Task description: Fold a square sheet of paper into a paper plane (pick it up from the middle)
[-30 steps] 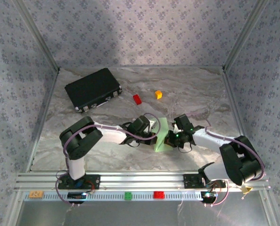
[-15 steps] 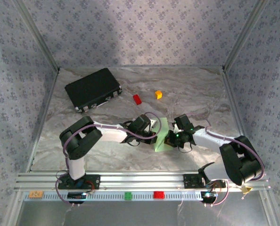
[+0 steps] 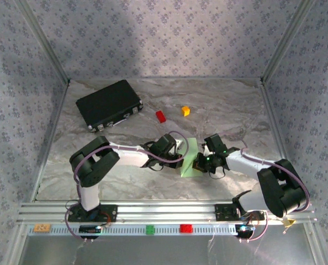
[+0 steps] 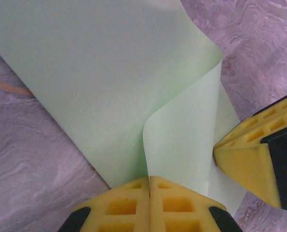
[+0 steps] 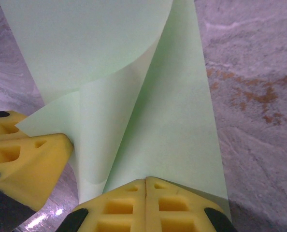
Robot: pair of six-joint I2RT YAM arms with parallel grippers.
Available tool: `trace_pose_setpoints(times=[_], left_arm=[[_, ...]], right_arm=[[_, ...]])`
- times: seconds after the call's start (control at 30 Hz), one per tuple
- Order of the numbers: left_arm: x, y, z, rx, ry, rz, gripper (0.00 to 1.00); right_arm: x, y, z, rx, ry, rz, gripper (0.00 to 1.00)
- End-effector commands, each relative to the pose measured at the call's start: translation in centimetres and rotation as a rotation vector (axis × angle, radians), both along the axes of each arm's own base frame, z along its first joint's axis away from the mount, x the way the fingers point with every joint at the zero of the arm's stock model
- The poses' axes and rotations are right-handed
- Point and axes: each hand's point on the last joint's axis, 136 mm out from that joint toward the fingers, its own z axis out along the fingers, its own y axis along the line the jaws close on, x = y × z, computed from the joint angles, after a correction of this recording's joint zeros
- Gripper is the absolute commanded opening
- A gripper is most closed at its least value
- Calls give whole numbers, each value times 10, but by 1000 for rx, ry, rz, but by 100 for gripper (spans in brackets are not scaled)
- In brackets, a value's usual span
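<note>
1. barely anything moved over the last second: both arms held the same pose at mid bench [image 3: 236, 110], and the square sheet of paper [image 3: 190, 164] kept nearly the same outline between them
2. the left gripper [image 4: 149, 181] was clenched on a raised flap of the sheet, and the flap's edge ran straight into the seam between its pads
3. the right gripper [image 5: 146, 182] was also clenched, tips down on the flat part of the sheet from the opposite side; i could not tell if it pinched paper or only pressed it to the bench
4. the sheet lay in front of the arm bases, part of it flat on the marble and part lifted and rolled over in a soft curve with no sharp crease
5. judgement: a fold was being held mid-way for alignment; there was no dart shape yet, so most of the task was left
6. risk: a skewed crease if the flap went down off-line, or a slip or tear if the arms pulled apart
7. the black case [image 3: 109, 104], red block [image 3: 160, 116] and orange block [image 3: 185, 110] sat well apart at the far side
</note>
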Motion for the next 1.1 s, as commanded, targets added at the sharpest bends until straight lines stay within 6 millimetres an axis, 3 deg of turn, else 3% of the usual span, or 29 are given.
trace_pose_setpoints(times=[0.0,0.5,1.07], left_arm=[[7,0,13,-10,-27,3,2],[4,-11,14,-51,-10,-42,3],[7,-5,4,-15,-5,-28,3]], right_arm=[[-14,-17,-17,-75,52,-11,3],[-14,-18,-17,-70,51,-17,3],[-14,-19,-17,-69,53,-20,3]])
